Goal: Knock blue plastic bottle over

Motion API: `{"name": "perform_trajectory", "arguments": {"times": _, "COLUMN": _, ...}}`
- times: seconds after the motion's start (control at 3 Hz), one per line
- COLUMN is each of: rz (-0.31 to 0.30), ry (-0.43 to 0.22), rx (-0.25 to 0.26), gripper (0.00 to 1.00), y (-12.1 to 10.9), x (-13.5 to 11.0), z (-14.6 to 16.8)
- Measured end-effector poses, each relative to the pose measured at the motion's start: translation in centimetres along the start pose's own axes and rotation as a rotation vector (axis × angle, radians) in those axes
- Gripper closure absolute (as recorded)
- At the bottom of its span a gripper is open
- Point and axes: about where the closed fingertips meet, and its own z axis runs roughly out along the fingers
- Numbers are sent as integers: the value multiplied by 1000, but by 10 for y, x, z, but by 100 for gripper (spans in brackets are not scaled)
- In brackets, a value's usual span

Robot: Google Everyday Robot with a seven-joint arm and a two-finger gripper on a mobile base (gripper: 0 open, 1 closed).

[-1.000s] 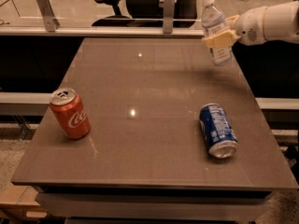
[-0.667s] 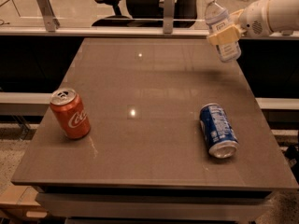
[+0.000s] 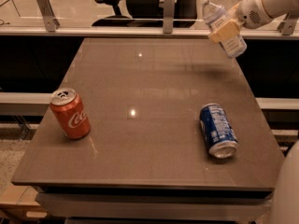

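**Bottle tipped in the grip, not yet lying down**

The tabletop [image 3: 149,143] is carrying two cans. A red cola can [image 3: 70,113] is standing upright near the left edge, and a blue-and-white soda can [image 3: 218,130] is lying on its side toward the right. The white arm [image 3: 268,1] is reaching in from the upper right.

At the end of the arm, the blue plastic bottle [image 3: 215,14] is hanging over the far right corner of the tabletop. It seems to be riding well clear of the surface, casting a faint shadow below. Its long axis is leaning well off upright, with the white cap pointing up and to the left and the base pointing down and to the right.

The gripper [image 3: 224,31] is sitting at the bottle's middle, and its tan fingers [image 3: 222,32] are clamping the body.

The tipping step looks to be in hand. The next move is calling for the bottle to be laid flat on the tabletop, with the fingers parting so that it rests on its side and not over the nearby edge.
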Motion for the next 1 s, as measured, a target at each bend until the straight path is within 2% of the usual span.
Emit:
{"name": "perform_trajectory", "arguments": {"times": 0.67, "rz": -63, "ry": 118, "rx": -89, "gripper": 100, "y": 14, "x": -5, "z": 33}}
{"name": "perform_trajectory", "arguments": {"times": 1.0, "rz": -80, "ry": 200, "rx": -149, "gripper": 100, "y": 28, "x": 5, "z": 57}}
